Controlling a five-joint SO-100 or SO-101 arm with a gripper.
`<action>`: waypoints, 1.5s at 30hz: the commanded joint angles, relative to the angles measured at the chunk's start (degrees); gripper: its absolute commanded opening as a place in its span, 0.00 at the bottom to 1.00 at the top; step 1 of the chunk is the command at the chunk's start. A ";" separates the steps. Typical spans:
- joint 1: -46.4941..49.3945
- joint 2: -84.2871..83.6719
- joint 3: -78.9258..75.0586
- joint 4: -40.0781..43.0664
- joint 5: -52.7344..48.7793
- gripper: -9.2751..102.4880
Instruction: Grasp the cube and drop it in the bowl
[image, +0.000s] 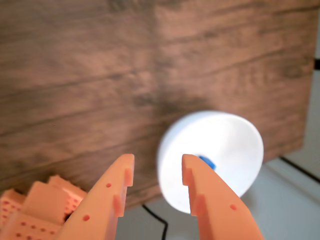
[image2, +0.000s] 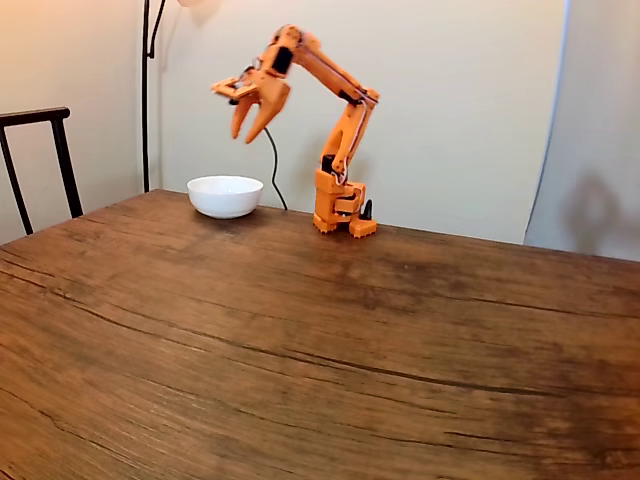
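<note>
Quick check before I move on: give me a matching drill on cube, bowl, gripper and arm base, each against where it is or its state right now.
1. cube
2. bowl
3. gripper
4. arm base

A. open, raised above the bowl
B. on the table beside the bowl, near the wall
C. inside the bowl
D. on the table near its far edge

Pairs: 1-C, 2-D, 3-A, 4-B

You had soft, warm, even room light in the fixed view, which stayed sharp, with only faint shadows on the dark brown wooden tabletop (image2: 330, 330). In the wrist view the wood grain was smeared with blur, the glossy round white bowl (image: 225, 150) looked washed out and soft-edged, and a dim shadow lay beside it.
</note>
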 joint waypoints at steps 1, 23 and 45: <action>-6.06 5.98 1.85 3.34 -6.50 0.19; -58.80 16.88 27.69 -28.74 -38.41 0.19; -63.81 30.23 46.58 -38.76 -30.85 0.08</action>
